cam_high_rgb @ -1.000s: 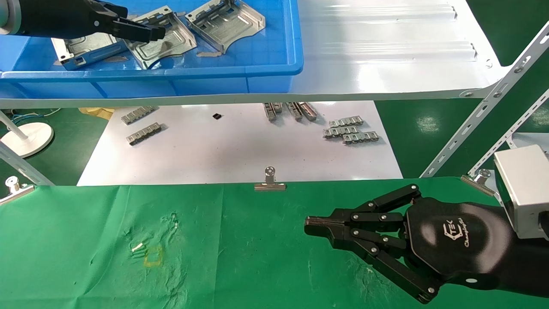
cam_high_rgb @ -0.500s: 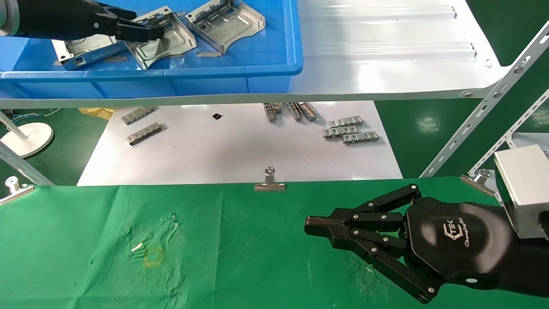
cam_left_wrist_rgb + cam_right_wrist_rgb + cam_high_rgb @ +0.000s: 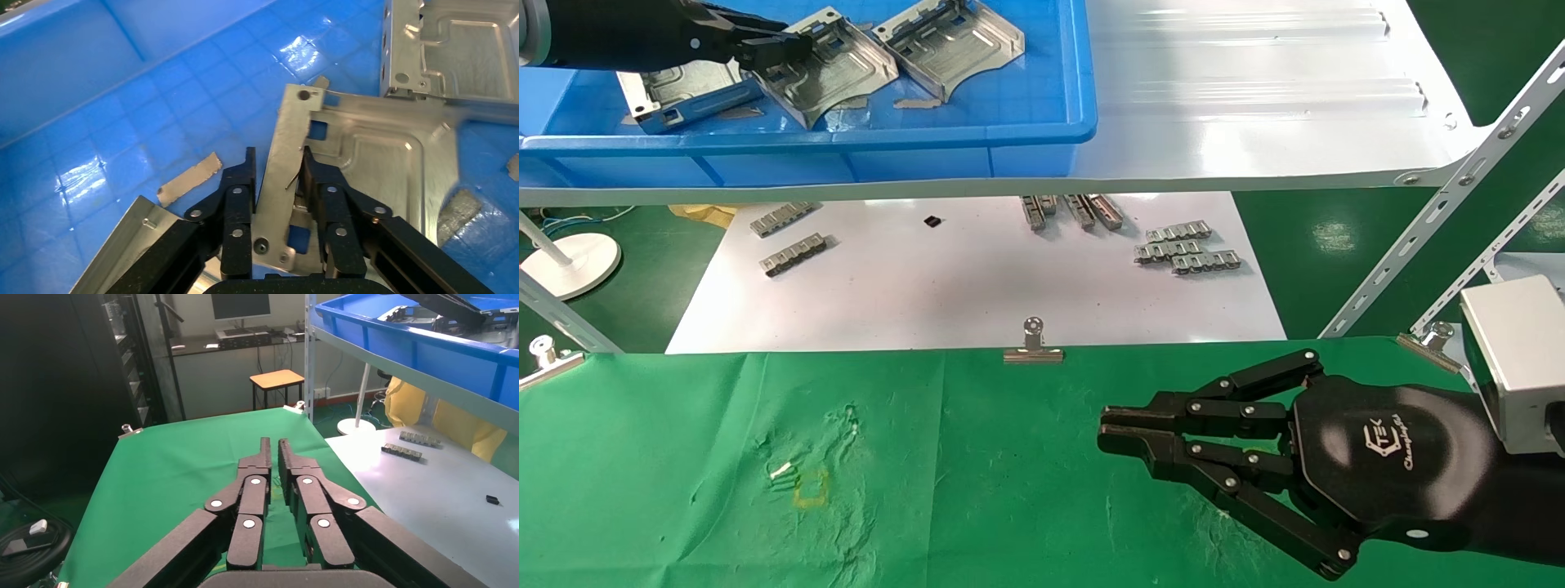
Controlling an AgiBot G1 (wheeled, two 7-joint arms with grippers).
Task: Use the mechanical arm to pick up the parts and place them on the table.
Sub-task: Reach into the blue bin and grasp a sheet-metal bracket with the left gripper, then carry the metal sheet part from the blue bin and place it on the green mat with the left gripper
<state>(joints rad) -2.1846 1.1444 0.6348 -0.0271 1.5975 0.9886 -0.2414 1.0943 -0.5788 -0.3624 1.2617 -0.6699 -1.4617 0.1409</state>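
Far left, in the blue bin (image 3: 1042,126), the left gripper (image 3: 278,168) is closing on the side wall of one part (image 3: 834,69), a thin edge that suits its pinch. The right gripper (image 3: 1109,430) hovers over the table (image 3: 968,490), fingers narrowly apart, starting to open.

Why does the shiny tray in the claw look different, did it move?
Yes. The middle part, with the left gripper closing on it, has tipped up and shifted toward the blue bin's far side.

Blue plastic bin (image 3: 1042,131) on glossy white shelf (image 3: 1254,98), white sheet (image 3: 977,286) below bearing grey link strips (image 3: 1189,253), small black piece (image 3: 933,220), white round stand base (image 3: 568,261), wooden stool (image 3: 276,380), monitor (image 3: 240,306)
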